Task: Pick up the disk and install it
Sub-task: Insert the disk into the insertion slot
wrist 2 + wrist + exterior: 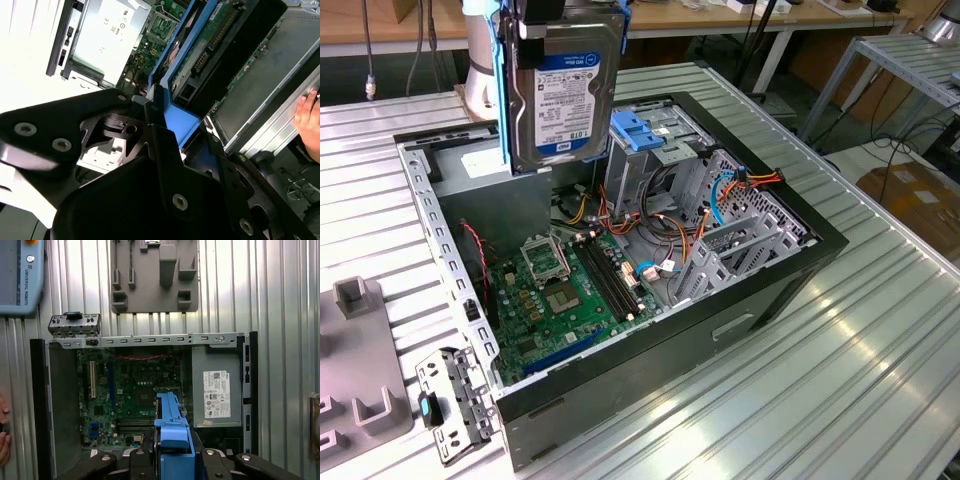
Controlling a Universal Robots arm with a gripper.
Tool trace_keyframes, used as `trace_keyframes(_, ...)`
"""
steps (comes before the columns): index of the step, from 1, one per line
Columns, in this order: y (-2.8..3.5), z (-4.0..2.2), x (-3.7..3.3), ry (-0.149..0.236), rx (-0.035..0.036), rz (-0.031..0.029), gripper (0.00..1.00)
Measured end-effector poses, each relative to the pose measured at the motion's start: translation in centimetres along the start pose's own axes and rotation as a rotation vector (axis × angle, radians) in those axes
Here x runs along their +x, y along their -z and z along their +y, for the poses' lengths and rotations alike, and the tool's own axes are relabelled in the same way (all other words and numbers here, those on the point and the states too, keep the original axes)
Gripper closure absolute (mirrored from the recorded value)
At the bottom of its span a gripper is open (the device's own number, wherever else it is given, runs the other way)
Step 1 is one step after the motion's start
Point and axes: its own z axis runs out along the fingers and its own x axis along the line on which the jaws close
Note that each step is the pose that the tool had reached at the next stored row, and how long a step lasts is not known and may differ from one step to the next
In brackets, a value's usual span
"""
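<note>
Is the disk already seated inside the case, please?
No, the disk hangs upright above the open case, not yet lowered into it.

disk (560, 90): bare grey metal, glossy label (575, 110), smooth blue plastic rail (503, 90); table (840, 380): ribbed shiny metal; gripper (157, 107): matt black.

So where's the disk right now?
In the exterior view, the disk hangs upright in the tool, over the open computer case, toward the exterior view's left.
</note>
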Motion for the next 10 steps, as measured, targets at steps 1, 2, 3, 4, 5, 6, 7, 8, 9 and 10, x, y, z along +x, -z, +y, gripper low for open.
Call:
trace_keyframes(1, 0.00, 0.00, 0.00, 0.000, -0.0001, 0.0001, 0.63)
trace_keyframes(2, 0.00, 0.00, 0.00, 0.000, -0.0001, 0.0001, 0.63)
trace_keyframes(3, 0.01, -0.01, 0.01, 0.000, -0.0001, 0.0002, 0.63)
trace_keyframes(4, 0.00, -0.01, 0.05, 0.000, 0.0000, 0.0001, 0.63)
trace_keyframes(5, 0.00, -0.02, 0.16, 0.000, -0.0001, 0.0002, 0.63)
trace_keyframes(6, -0.01, -0.02, 0.25, 0.000, -0.0001, 0.0002, 0.63)
trace_keyframes(7, -0.01, -0.02, 0.37, 0.000, -0.0001, 0.0002, 0.63)
trace_keyframes(8, -0.03, -0.04, 0.64, 0.000, 0.0000, 0.0003, 0.63)
trace_keyframes(9, -0.05, -0.05, 0.97, 0.000, 0.0000, 0.0003, 0.63)
trace_keyframes(10, -0.05, -0.06, 1.17, 0.000, -0.0001, 0.0005, 0.63)
